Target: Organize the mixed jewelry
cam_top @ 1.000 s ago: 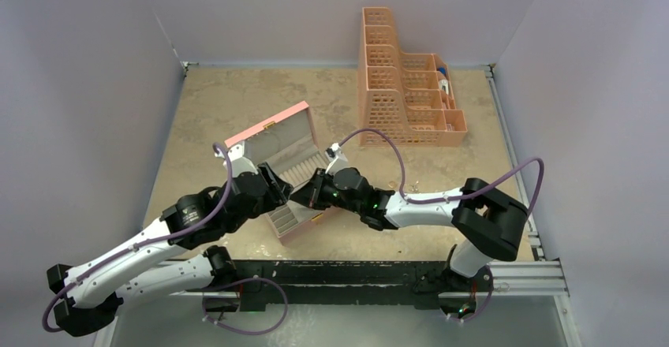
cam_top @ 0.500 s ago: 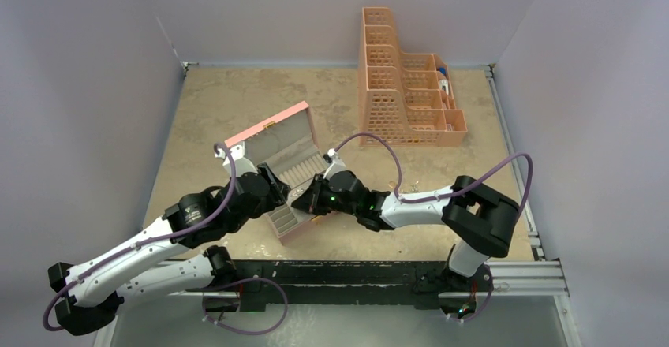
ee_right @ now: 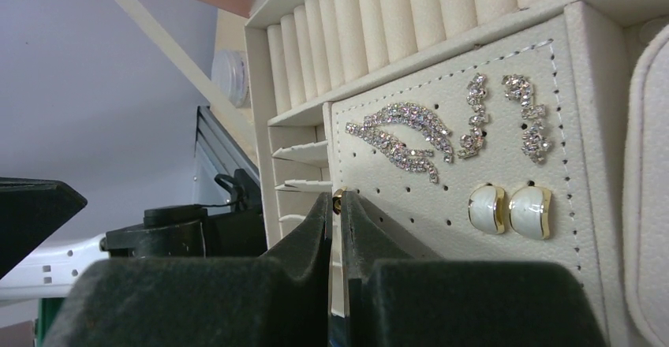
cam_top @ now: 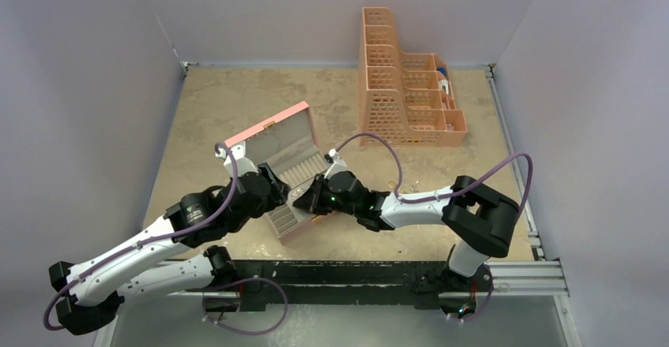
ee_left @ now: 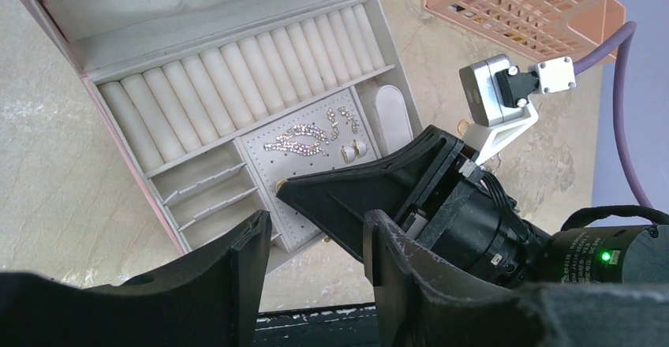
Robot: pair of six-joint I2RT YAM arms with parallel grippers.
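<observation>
**Top view.** The pink jewellery box (cam_top: 276, 146) stands open on the bench (cam_top: 221, 95), with its lid raised toward 11 o'clock. An orange rack (cam_top: 406, 95) stands well apart, at 1 o'clock of the box. The left claw (cam_top: 276, 189) sits at the box's 8 o'clock edge. The right claw (cam_top: 300, 199) reaches in from 4 o'clock over the near tray. Neither claw's state can be read from this view.

**Left wrist view.** The left claw (ee_left: 315, 222) has its jaws apart and grips nothing. Beyond it, the tip of the right claw (ee_left: 288, 189) meets the left edge of the perforated panel (ee_left: 312, 164), where a gold stud (ee_left: 282, 182) glints. Sparkly earrings (ee_left: 300, 138) and a pair of white studs (ee_left: 351, 151) are already seated on the panel. The ring rolls (ee_left: 237, 71) lie at 12 o'clock of it.

**Right wrist view.** The right claw (ee_right: 338, 201) is closed on the gold stud (ee_right: 338, 193), pinching it at the very fingertips against the panel's left edge. The sparkly earrings lie at 1 o'clock of the tips and the white studs at 3 o'clock.

**Procedure (judgement).** The step appears to be seating the stud in a free panel hole.
- Line the post up with a hole clear of the seated pieces.
- Press straight along the post. The pinch is slim, so a sideways load could flick the stud out.
- Open the claw only once the stud is seated.
- If the box slides, brace its wall with the left claw.
</observation>
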